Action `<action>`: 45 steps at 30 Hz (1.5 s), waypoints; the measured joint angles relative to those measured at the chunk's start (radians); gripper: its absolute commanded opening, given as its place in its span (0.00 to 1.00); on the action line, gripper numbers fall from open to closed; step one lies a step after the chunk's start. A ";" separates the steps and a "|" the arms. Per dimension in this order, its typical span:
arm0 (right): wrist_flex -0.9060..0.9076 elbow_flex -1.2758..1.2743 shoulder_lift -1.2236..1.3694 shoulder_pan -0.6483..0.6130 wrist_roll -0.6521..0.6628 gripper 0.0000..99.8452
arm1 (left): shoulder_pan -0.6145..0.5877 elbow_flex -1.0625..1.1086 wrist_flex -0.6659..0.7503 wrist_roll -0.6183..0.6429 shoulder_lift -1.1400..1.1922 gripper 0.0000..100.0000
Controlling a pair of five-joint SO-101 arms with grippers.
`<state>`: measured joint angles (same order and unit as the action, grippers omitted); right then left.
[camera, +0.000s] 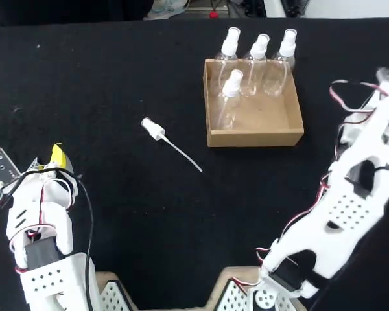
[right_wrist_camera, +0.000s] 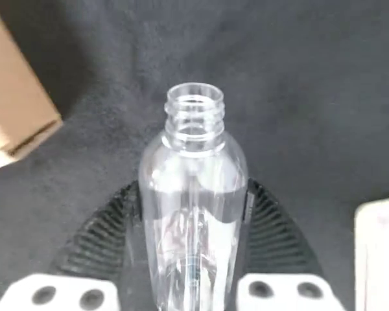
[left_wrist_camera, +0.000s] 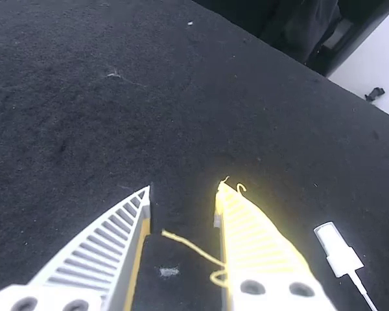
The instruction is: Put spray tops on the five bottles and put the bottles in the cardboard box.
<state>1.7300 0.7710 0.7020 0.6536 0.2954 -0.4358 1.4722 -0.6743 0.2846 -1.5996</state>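
The left gripper (left_wrist_camera: 183,194) is hanging low over the black table (camera: 117,65), claw spread and empty, probably readied for the loose spray top (camera: 154,129), which is lying nearby with its tube trailing away. Four capped bottles (camera: 232,91) are standing inside the cardboard box (camera: 254,137). Rightmost, the right gripper (right_wrist_camera: 193,194) is pinching the fifth bottle (right_wrist_camera: 194,116) by its body, leaving its threaded neck bare, seemingly for capping.

Four capped bottles (camera: 254,68) sit in the box (camera: 256,137), spray top (camera: 153,128) outside.
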 measured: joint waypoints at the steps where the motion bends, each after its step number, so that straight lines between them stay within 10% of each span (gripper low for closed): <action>1: 0.000 -0.014 -0.049 0.000 -0.003 0.09 | 0.000 0.000 0.000 0.000 0.000 0.16; 14: -0.009 -0.568 -0.807 -0.141 0.011 0.08 | 0.006 0.000 0.000 0.003 0.000 0.16; 24: -0.226 -1.103 -1.356 -0.203 0.009 0.08 | 0.229 -0.080 -0.060 -0.075 0.055 0.16; 37: -0.307 -1.475 -1.800 -0.224 -0.029 0.08 | 0.526 -0.437 0.126 -0.078 0.760 0.20; 45: -0.307 -1.559 -1.860 -0.224 -0.029 0.08 | 0.559 -0.709 0.140 0.203 1.231 0.29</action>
<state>1.4231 -0.7879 -1.1577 0.4296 0.2662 0.1227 0.7633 -0.5347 0.4872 -0.3690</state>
